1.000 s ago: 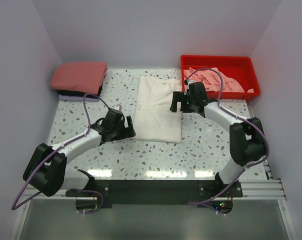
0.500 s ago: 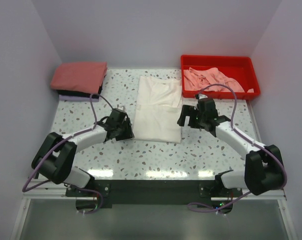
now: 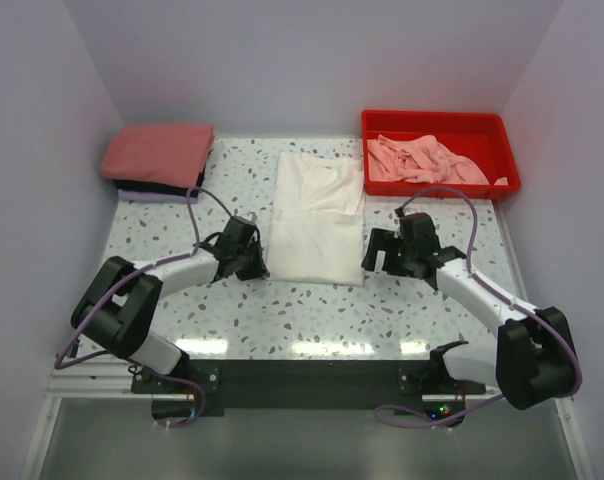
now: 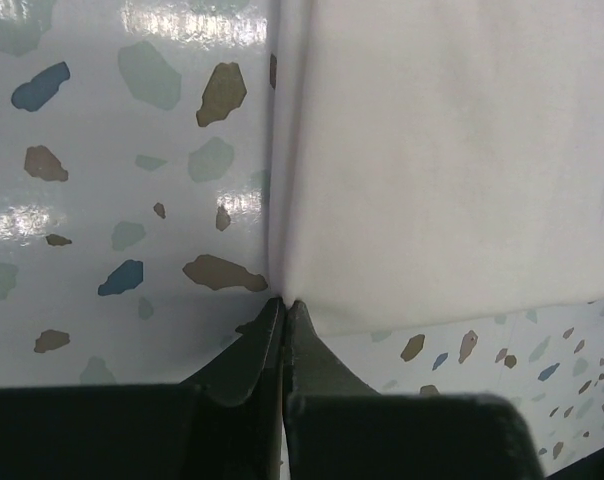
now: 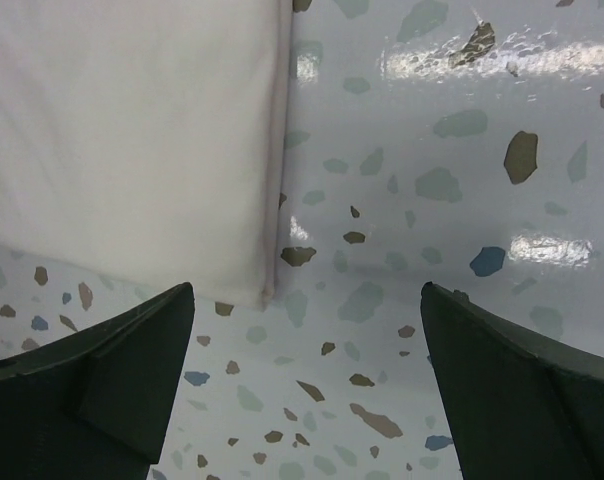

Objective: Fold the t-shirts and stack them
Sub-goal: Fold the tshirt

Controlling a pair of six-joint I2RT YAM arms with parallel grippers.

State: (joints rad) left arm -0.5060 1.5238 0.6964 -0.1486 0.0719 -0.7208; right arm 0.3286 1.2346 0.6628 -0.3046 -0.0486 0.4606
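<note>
Within the last second the left gripper has shut its jaws on the near-left corner of the cream t-shirt, which lies folded lengthwise in the middle of the counter. The right gripper has dropped back to the near-right corner, jaws wide and holding nothing. One corner looks secured; the right corner still needs pinching before the next fold.

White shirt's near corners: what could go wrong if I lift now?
The left fingers are shut right at the very corner of the shirt, so they may hold little or no cloth and slip. The right fingers are open, with the other corner close to one finger rather than centred; closing could miss it. Lifting one side alone would skew the fold.
</note>
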